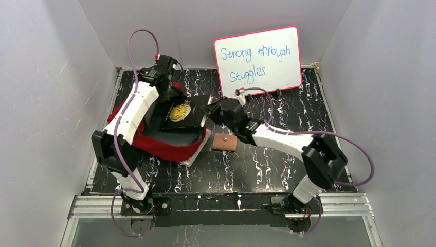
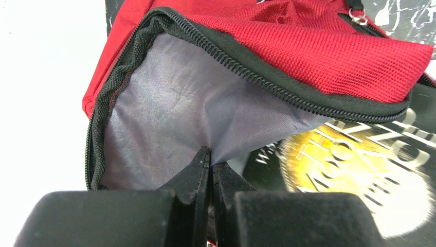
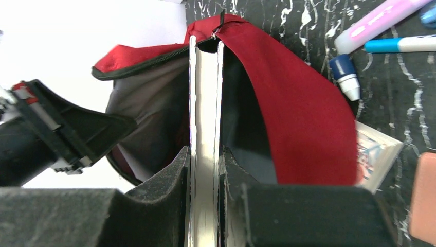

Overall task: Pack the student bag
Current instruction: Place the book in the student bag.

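The large soft red fabric backpack [image 1: 172, 146], with a black zip and grey lining, lies on the left half of the black, white-veined worktop [image 1: 267, 164], its mouth gaping toward the right arm. The left end effector [image 2: 210, 157] has its fingers pressed together on a fold of the grey lining at the rim of the opening, holding that side of the mouth up. The right end effector [image 3: 204, 154] is clamped on a thick black book [image 1: 181, 114] with a round gold emblem on its cover. The right wrist view shows the book's white page edges squeezed between the two pads. The book's far end is already inside the backpack's mouth, red fabric on one side and grey lining on the other. A small tan wallet [image 1: 224, 142] lies on the worktop just beside the backpack, below the right arm's wrist. A thick white printed book [image 3: 378, 154] pokes out from beneath the backpack's edge. Near it lie a lilac marker [image 3: 380, 20], a blue pen [image 3: 406, 43] and a short blue-and-white marker [image 3: 347, 77]. A red-framed whiteboard [image 1: 258, 59] reading "Strong through Stuggles." leans against the back wall
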{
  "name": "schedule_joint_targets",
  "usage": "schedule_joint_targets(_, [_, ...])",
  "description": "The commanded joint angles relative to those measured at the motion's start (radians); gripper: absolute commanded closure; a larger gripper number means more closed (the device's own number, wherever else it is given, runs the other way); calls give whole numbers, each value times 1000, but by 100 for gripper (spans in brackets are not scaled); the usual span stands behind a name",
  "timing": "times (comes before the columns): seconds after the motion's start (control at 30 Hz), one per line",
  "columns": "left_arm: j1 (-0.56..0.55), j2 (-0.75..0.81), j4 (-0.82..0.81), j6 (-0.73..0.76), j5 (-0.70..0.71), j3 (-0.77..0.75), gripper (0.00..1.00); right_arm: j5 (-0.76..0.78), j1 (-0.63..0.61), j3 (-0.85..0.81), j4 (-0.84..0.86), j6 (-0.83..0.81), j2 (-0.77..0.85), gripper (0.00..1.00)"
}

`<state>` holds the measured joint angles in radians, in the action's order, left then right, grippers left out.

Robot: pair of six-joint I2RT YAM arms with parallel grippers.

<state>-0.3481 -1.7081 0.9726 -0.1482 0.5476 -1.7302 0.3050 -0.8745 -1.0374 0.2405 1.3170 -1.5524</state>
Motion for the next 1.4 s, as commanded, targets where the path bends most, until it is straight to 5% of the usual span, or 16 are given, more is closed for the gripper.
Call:
schedule_joint_targets(0.0, [-2,19,111,-64,-37,-97,100,82,-41,-118,322,66,-78,100])
schedule_joint_targets(0.77, [-2,121,133,-96,-13,-81,100,230,-139,-413,698,70,-578,100])
schedule_joint_targets(1.37, [-2,284,143,-93,-9,-10,100,173,-129,-320,900,-67,-590,100])
